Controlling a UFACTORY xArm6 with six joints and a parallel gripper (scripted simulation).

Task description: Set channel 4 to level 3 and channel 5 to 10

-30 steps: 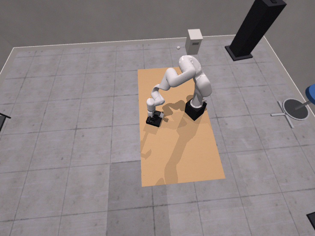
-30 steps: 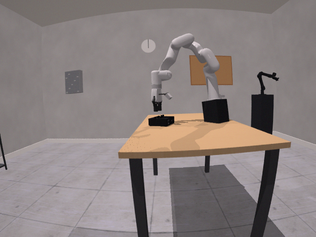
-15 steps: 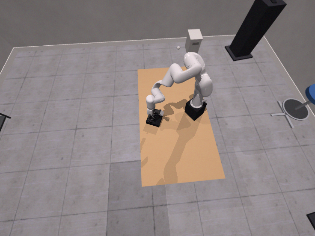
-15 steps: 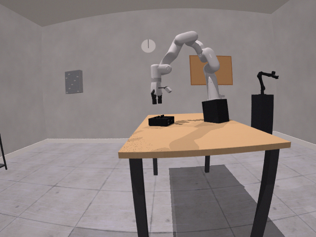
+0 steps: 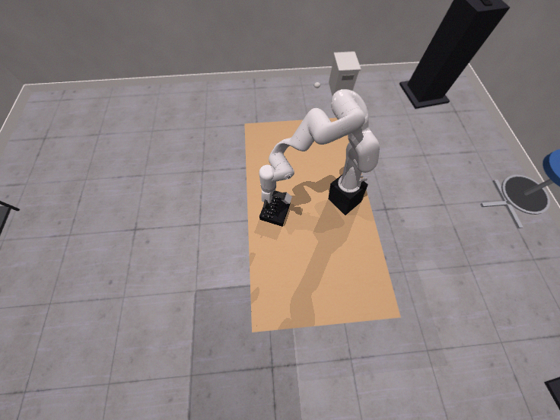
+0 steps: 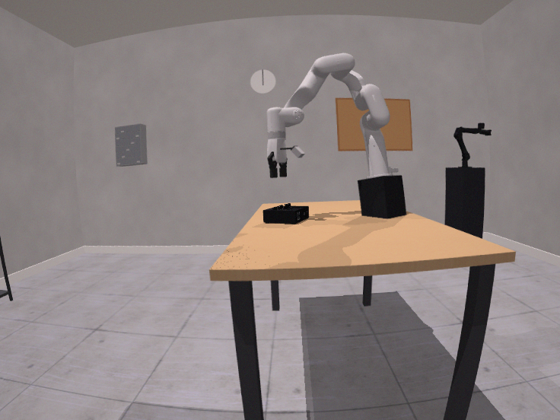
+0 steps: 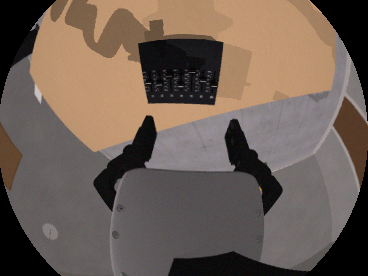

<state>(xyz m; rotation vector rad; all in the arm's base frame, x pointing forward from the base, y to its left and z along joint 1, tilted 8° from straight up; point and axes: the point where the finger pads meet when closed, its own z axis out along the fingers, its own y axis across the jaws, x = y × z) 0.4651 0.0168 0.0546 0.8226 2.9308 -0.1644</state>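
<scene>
The lighting desk [image 6: 285,214] is a small black box standing flat on the tan table near its left edge. It also shows in the overhead view [image 5: 274,212] and in the wrist view [image 7: 180,73], where a row of several small faders crosses its top; their levels are too small to read. My gripper [image 6: 277,170] hangs well above the desk, pointing down, clear of it. In the wrist view its two black fingers stand wide apart with nothing between them.
The arm's black base block [image 6: 381,196] stands on the table to the right of the desk. The table's left edge runs close beside the desk. A black pedestal [image 6: 464,198] with a small dark arm stands off the table at the right.
</scene>
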